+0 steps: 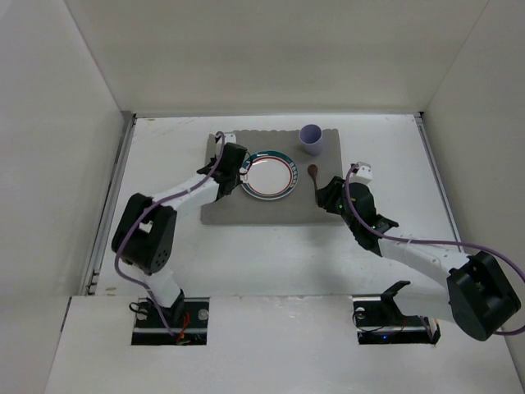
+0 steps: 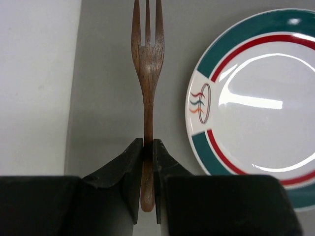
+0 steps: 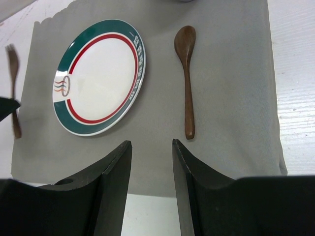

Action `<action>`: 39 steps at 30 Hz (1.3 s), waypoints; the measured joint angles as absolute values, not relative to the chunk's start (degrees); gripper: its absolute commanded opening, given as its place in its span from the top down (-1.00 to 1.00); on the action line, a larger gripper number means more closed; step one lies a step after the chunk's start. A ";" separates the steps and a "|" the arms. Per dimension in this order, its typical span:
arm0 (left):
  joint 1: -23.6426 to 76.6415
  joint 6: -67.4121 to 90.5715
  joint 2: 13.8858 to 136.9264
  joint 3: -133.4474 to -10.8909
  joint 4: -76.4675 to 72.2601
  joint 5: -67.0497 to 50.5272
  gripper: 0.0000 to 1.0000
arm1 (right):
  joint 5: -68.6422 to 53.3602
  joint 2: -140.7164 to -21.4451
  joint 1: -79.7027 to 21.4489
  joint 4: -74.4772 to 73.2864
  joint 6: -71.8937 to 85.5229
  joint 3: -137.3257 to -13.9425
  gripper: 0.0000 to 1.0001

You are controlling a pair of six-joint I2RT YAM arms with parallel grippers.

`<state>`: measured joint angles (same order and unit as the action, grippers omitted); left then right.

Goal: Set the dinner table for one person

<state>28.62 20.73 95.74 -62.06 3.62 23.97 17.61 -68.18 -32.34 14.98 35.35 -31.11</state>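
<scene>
The white table (image 1: 271,263) fills the floor of the walled enclosure from the arm bases to the back wall, and everything else rests on it. A grey cloth mat (image 1: 262,212) lies flat on its far middle part, with a wavy far edge.

A round plate (image 1: 267,175) sits on the mat, left of the mat's middle, white with a green band, a red ring and a small wave emblem on the rim.

The right hand (image 3: 151,143) hangs above the mat's right edge, right of the plate. Its fingers stand a narrow gap apart and hold nothing.

The left hand (image 2: 148,145) is at the plate's left side, its two fingers closed tight on the handle of a wooden fork (image 2: 147,73), close to the handle's end.

A lilac cup (image 1: 310,138) stands upright at the mat's far right corner, apart from the plate.

A dark wooden spoon (image 3: 187,83) lies on the mat just right of the plate, not touching it, bowl toward the far side.

The fork runs parallel to the plate's left edge, tines pointing away from the arms. Whether it touches the mat cannot be told.
</scene>
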 measured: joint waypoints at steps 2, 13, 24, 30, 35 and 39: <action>27.81 19.00 99.94 -64.66 3.57 23.27 0.81 | 17.63 -68.18 -32.34 14.96 35.33 -31.11 0.11; 26.52 16.34 105.62 -66.04 4.75 22.65 0.48 | 17.61 -68.31 -32.34 14.98 35.33 -31.14 0.04; 28.95 18.85 98.50 -62.59 7.44 25.56 0.17 | 17.80 -68.01 -32.32 14.96 35.38 -31.14 -0.11; 29.58 24.93 79.99 -55.22 7.49 25.80 0.10 | 18.33 -66.00 -32.18 14.98 35.42 -31.00 0.67; 24.60 30.87 65.52 -47.13 10.39 26.83 0.04 | 20.25 -60.49 -29.67 15.05 37.28 -28.82 0.57; 18.31 35.18 56.29 -40.25 14.11 28.42 -0.02 | 21.82 -52.23 -25.15 15.22 39.88 -24.34 0.07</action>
